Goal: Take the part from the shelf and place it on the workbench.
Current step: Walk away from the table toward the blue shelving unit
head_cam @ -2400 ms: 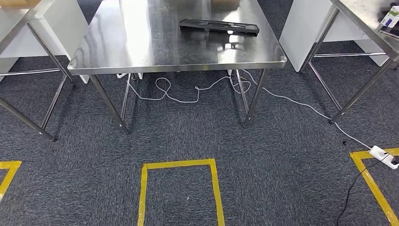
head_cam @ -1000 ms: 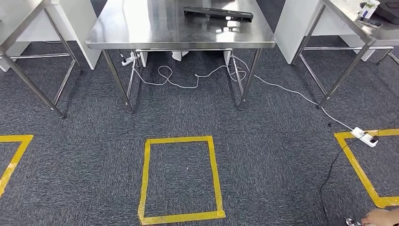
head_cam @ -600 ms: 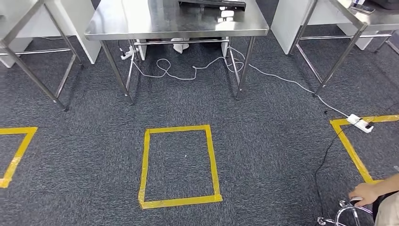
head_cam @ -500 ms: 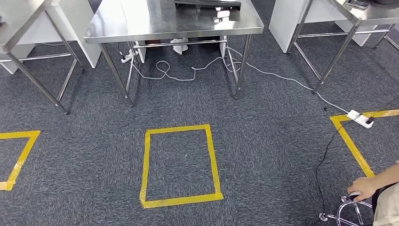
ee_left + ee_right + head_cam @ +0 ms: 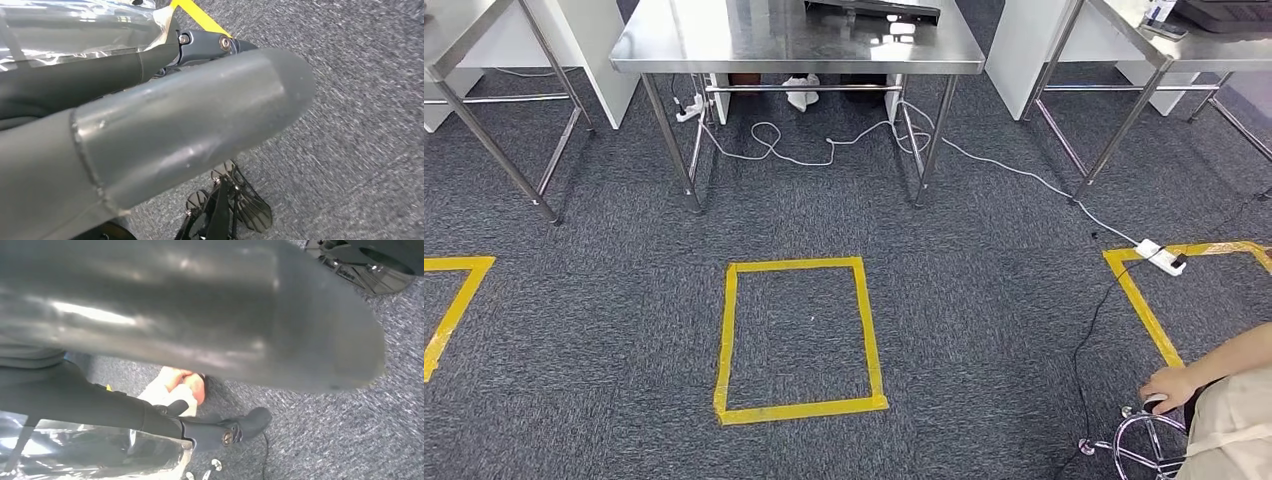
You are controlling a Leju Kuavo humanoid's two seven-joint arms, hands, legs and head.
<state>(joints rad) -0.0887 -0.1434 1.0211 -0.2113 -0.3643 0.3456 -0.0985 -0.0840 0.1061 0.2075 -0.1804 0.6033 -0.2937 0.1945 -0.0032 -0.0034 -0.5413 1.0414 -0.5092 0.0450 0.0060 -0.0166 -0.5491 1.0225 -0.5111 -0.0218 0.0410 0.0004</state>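
Note:
The part (image 5: 871, 6), a flat dark piece, lies at the far side of the steel workbench (image 5: 724, 45) at the top of the head view. In the left wrist view my left hand (image 5: 175, 125) hangs over the grey carpet, thick thumb and dark fingers stretched out, holding nothing. My right hand (image 5: 200, 315) hangs the same way in the right wrist view, its fingers (image 5: 220, 427) extended and empty. Clear plastic film lies along the fingers of both hands.
A yellow tape square (image 5: 796, 340) marks the carpet between me and the workbench. A white cable (image 5: 824, 150) runs to a power strip (image 5: 1160, 257). Steel tables stand on both sides. A person's hand (image 5: 1166, 386) rests on a chair base (image 5: 1139, 445) at lower right.
The camera has moved back from the workbench, so the table has slid to the top edge and the full tape square shows. A person's hand has come in at lower right.

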